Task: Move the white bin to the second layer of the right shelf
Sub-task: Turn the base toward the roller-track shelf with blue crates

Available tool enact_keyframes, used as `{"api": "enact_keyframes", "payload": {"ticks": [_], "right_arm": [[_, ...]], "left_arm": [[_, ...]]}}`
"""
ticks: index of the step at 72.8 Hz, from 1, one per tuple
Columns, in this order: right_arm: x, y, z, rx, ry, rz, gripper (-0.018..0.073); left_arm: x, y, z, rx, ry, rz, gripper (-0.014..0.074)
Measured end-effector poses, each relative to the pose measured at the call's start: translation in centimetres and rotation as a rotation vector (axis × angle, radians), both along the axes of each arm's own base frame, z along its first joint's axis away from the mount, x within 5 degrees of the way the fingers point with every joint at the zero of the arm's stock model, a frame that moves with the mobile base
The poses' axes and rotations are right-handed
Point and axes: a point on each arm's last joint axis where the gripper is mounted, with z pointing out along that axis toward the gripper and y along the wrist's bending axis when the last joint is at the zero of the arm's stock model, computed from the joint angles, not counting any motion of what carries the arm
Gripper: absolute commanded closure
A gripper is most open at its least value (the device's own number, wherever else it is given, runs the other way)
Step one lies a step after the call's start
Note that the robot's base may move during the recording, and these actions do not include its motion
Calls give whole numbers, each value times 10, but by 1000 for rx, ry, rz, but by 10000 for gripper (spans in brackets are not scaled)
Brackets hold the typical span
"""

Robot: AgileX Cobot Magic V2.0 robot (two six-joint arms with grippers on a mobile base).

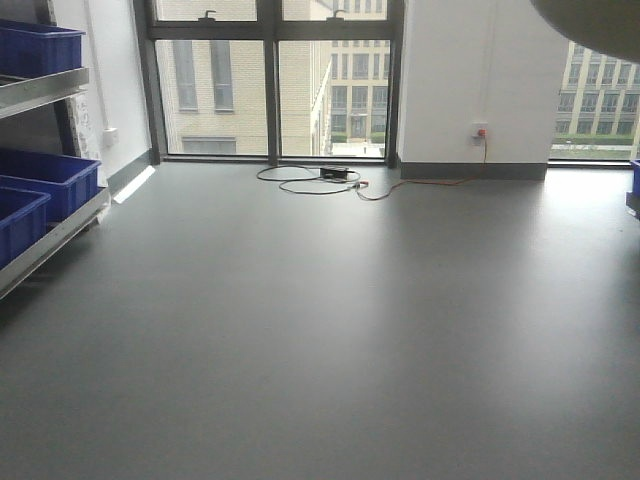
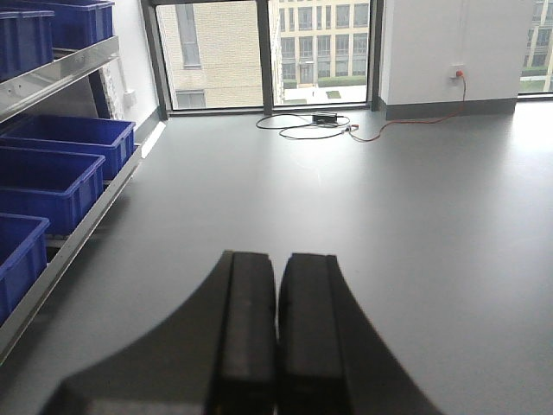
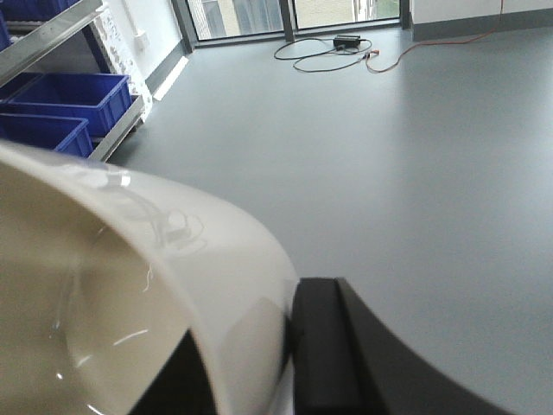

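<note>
My right gripper [image 3: 259, 363] is shut on the wall of the white bin [image 3: 173, 259], with one dark finger inside the tub and the other finger [image 3: 324, 346] pressed on the outside. The cream-white bin fills the lower left of the right wrist view and is held above the grey floor. A curved part of it also shows in the top right corner of the front view [image 1: 590, 25]. My left gripper [image 2: 277, 259] is shut and empty, with its pads together above the floor. The right shelf's second layer is out of view.
A steel rack with blue crates [image 1: 50, 180] stands along the left wall, and it also shows in the left wrist view [image 2: 60, 147]. A sliver of blue [image 1: 635, 185] shows at the right edge. A coiled cable [image 1: 310, 180] lies on the floor by the window. Grey floor [image 1: 330, 330] lies ahead.
</note>
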Motion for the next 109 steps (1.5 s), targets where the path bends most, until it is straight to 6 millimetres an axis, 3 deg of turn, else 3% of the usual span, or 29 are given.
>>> {"api": "enact_keyframes", "payload": {"ticks": [109], "right_arm": [[0, 0, 0, 0, 0, 0, 504]], "left_arm": [[0, 0, 0, 0, 0, 0, 512]]}}
